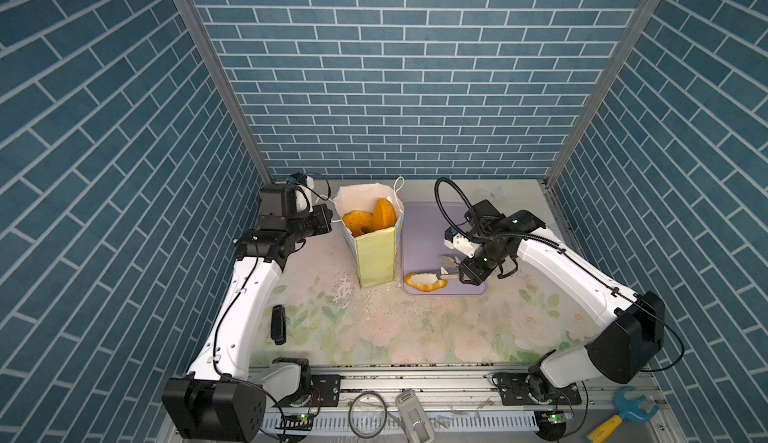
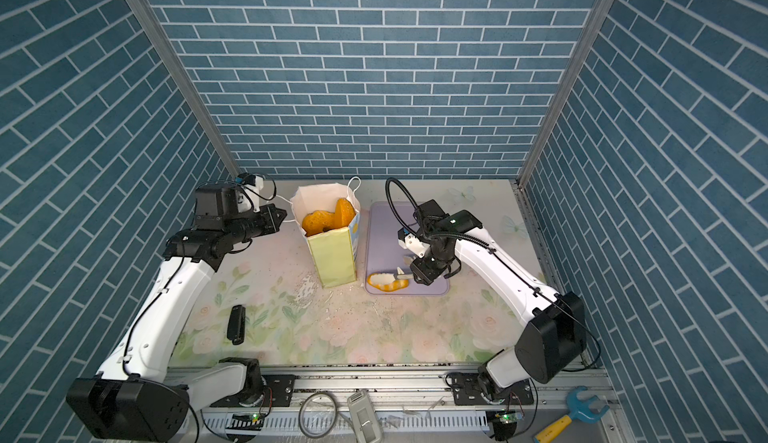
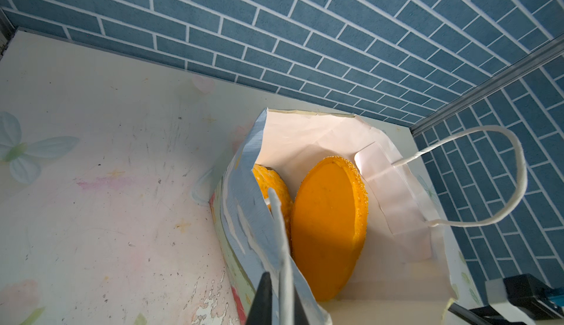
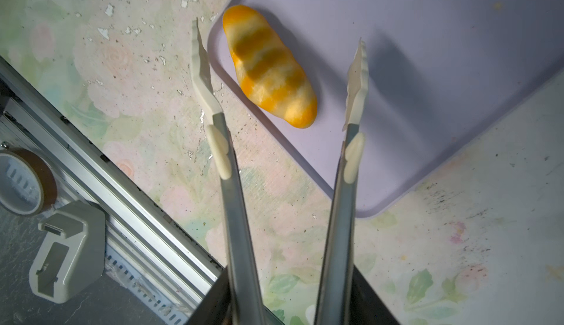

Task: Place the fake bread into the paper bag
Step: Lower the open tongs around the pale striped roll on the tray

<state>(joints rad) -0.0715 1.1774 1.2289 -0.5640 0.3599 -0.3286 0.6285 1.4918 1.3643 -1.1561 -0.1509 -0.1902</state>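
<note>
The paper bag stands upright left of the lilac tray. Inside it are a seeded oval loaf on its edge and a twisted ring. My left gripper is shut on the bag's white cord handle at the left rim. One striped roll lies on the tray's near left corner. My right gripper holds metal tongs. Their cream tips stand apart on either side of the roll, not touching it.
A black oblong object lies on the flowered table near the left arm. A tape roll, a grey device and a blue-and-yellow toy wrench lie beyond the front rail. Brick-patterned walls close in three sides.
</note>
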